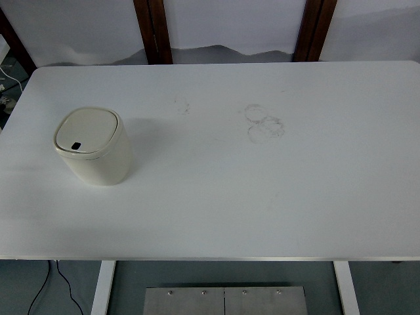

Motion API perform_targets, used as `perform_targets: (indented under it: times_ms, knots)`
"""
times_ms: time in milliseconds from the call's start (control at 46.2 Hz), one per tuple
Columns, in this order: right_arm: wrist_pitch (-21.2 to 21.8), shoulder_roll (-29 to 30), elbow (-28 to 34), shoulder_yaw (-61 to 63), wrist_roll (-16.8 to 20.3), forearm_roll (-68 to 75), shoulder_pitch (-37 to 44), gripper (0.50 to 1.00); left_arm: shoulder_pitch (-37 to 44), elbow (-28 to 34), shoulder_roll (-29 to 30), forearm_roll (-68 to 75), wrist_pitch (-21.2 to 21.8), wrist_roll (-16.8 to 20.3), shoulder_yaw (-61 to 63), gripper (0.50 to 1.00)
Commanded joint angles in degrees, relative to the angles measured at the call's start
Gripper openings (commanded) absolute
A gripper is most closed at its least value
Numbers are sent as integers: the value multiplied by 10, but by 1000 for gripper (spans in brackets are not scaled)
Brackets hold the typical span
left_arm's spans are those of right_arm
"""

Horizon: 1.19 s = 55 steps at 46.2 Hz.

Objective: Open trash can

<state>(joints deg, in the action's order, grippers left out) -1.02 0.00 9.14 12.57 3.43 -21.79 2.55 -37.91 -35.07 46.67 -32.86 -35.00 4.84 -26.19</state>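
Looked like a lab or test room: wide white laminate table (275,197) on white metal legs (103,287), stained with faint ring marks (264,123), black cable (43,289) trailing across grey floor.

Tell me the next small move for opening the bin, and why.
Probably bring the left arm in from the left edge toward the bin. Neither hand is in view yet, the lid is shut, and the bin stands on the table's left side, nearer that arm. The dark button at the lid's near edge looks like the spot to aim for.
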Motion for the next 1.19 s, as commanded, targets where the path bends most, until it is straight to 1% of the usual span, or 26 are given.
perform_targets:
  times_ms: [0,606,909,1061,1083,1169]
  knots:
    - [1,0,0,0,0,0,0,995,0,0,0,0,0,0,0,1000]
    - [1,0,0,0,0,0,0,995,-1,0,1,1,0,0,0,1000]
    - [1,0,0,0,0,0,0,995,-9,-4,10,3,0,-7,1,1000]
    - [1,0,0,0,0,0,0,995,-19,-23,25,4,0,-9,3,1000]
    - [1,0,0,0,0,0,0,995,-24,-44,39,5,7,-9,4,1000]
    - [1,0,0,0,0,0,0,995,-37,-78,54,11,23,-11,4,1000]
